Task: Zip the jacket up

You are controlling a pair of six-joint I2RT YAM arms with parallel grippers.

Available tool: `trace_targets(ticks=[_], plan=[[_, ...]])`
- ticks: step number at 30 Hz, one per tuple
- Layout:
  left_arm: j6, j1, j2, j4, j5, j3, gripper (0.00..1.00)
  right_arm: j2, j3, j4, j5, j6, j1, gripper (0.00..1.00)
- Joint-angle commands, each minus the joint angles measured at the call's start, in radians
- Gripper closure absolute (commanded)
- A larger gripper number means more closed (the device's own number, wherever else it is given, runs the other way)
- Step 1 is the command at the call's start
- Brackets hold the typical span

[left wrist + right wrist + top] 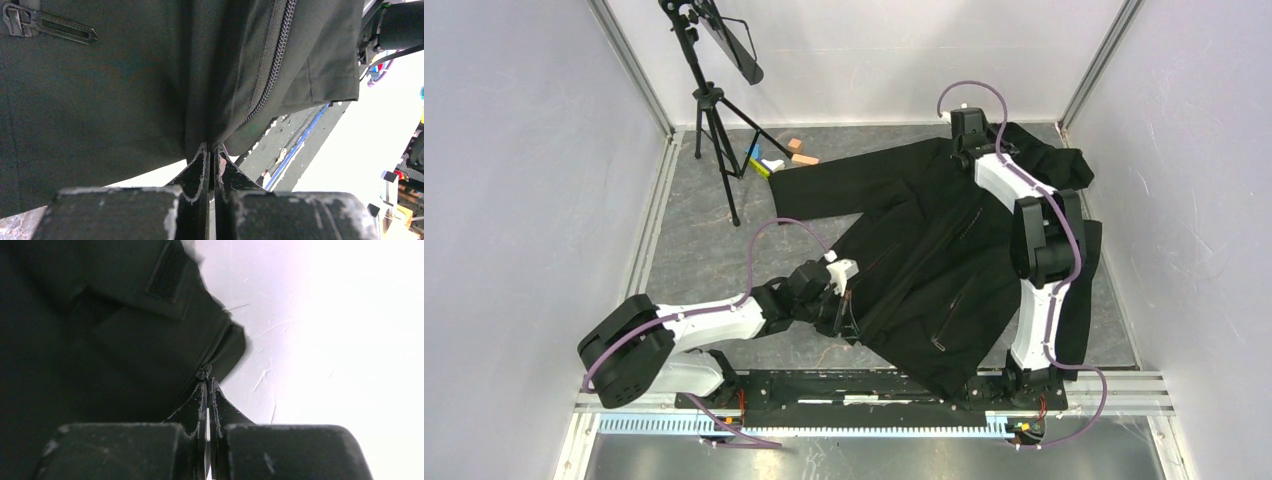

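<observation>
The left gripper [212, 148] pinches the jacket [929, 270] hem beside its zipper [270, 65]; the right gripper [207, 384] is clamped on its zipper slider.

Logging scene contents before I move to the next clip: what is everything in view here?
jacket: one, black, spread over the table's middle and right, front zipper showing.
tripod: one, black, far left, carrying a dark panel.
small blocks: a few, orange, blue, yellow and white, by the far wall beside the tripod.
table: one, mottled grey, between white walls.
left arm: one, white and black; left gripper shut on the jacket's lower edge beside the zipper.
right arm: one, white and black, reaching far; right gripper shut on the jacket at the zipper slider, near the collar.
</observation>
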State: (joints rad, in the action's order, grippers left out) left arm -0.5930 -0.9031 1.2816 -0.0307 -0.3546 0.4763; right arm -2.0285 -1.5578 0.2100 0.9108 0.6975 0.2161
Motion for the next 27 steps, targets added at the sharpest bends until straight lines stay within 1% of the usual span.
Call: trace_targets(ticks=[1, 6, 7, 10, 12, 13, 14, 15, 16, 17, 18, 19, 20, 21, 22, 23, 24, 27], plan=[[-0.019, -0.011, -0.014, 0.139, 0.015, -0.006, 0.98, -0.094, -0.188, -0.163, 0.047, 0.137, -0.088, 1.00], [-0.051, -0.011, -0.004, 0.133, 0.024, -0.015, 0.98, -0.202, -0.320, -0.202, -0.011, 0.169, -0.153, 1.00], [-0.051, -0.011, 0.007, 0.134, 0.025, -0.009, 0.98, -0.224, -0.336, -0.236, -0.025, 0.180, -0.158, 1.00], [-0.048, -0.011, 0.042, 0.143, 0.035, 0.022, 0.98, -0.260, -0.375, -0.257, -0.099, 0.184, -0.154, 1.00], [-0.052, -0.011, 0.063, 0.140, 0.027, 0.050, 0.98, -0.284, -0.438, -0.166, -0.158, 0.115, -0.143, 1.00], [-0.053, -0.011, 0.072, 0.142, 0.028, 0.068, 0.98, -0.281, -0.450, -0.134, -0.164, 0.072, -0.132, 1.00], [-0.054, -0.010, 0.077, 0.151, 0.032, 0.085, 0.96, -0.266, -0.441, -0.117, -0.160, 0.021, -0.124, 0.93], [-0.058, -0.009, 0.077, 0.165, 0.049, 0.101, 0.89, -0.239, -0.423, -0.085, -0.177, -0.023, -0.113, 0.80], [-0.061, -0.009, 0.068, 0.173, 0.065, 0.109, 0.80, -0.196, -0.390, -0.058, -0.208, -0.080, -0.103, 0.68], [-0.064, -0.010, 0.055, 0.177, 0.083, 0.111, 0.72, -0.152, -0.353, -0.031, -0.263, -0.130, -0.094, 0.56], [-0.064, -0.010, 0.037, 0.179, 0.095, 0.110, 0.64, -0.092, -0.295, -0.023, -0.306, -0.192, -0.086, 0.38], [-0.064, -0.009, 0.018, 0.183, 0.109, 0.111, 0.57, -0.028, -0.242, -0.024, -0.318, -0.260, -0.074, 0.26], [-0.060, -0.007, 0.005, 0.195, 0.115, 0.115, 0.51, 0.024, -0.182, -0.015, -0.338, -0.316, -0.060, 0.20], [-0.051, -0.007, -0.013, 0.211, 0.119, 0.123, 0.48, 0.088, -0.139, 0.002, -0.363, -0.372, -0.047, 0.16], [-0.046, -0.007, -0.030, 0.231, 0.123, 0.130, 0.45, 0.140, -0.086, 0.018, -0.388, -0.417, -0.028, 0.14], [-0.042, -0.007, -0.055, 0.245, 0.127, 0.133, 0.36, 0.207, -0.043, 0.033, -0.424, -0.460, -0.007, 0.12], [-0.039, -0.007, -0.081, 0.256, 0.132, 0.135, 0.24, 0.259, 0.010, 0.048, -0.436, -0.505, 0.018, 0.10], [-0.024, -0.005, -0.198, 0.311, 0.171, 0.140, 0.19, 0.435, 0.133, 0.128, -0.488, -0.618, 0.091, 0.08]])
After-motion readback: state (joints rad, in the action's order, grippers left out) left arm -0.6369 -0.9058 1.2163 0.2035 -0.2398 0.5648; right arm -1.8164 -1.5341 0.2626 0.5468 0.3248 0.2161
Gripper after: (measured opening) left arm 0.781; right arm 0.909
